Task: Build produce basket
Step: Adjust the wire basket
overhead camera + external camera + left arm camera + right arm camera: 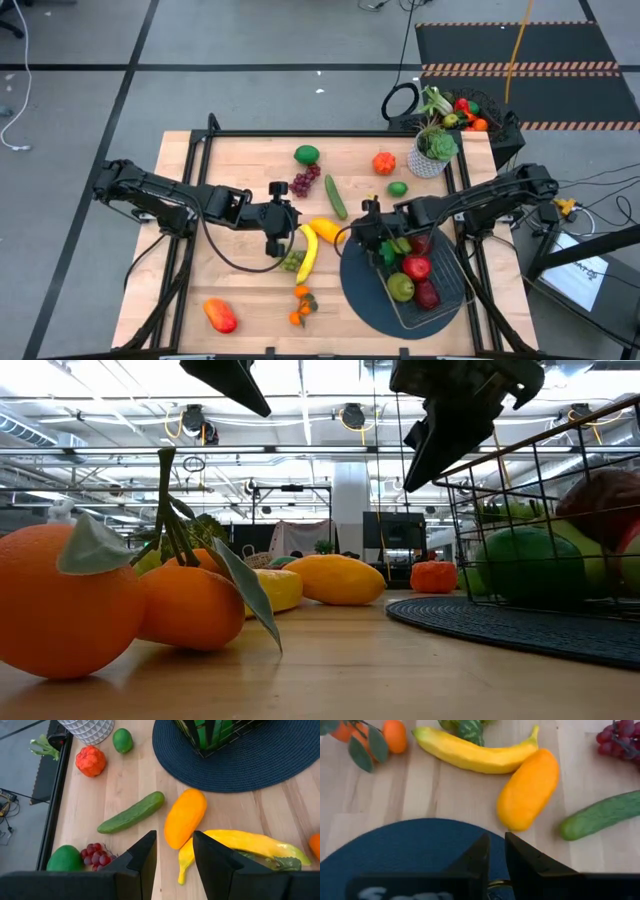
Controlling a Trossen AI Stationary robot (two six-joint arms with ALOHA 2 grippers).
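No words or labels can be read. The right gripper (366, 232), mid-frame, is nearly pressed together by the basket (452, 290); the left gripper (274, 232) holds nothing, fingers slightly apart.

Pale matt wood table (240, 290). Dark wire basket (455, 285) sits on a woven, ribbed mat (360, 285). Glossy plastic banana (307, 255), smooth.

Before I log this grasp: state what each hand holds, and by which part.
The right hand looks pinched on the basket, by the rim wire at one end. The left hand is only slightly open, holding nothing.
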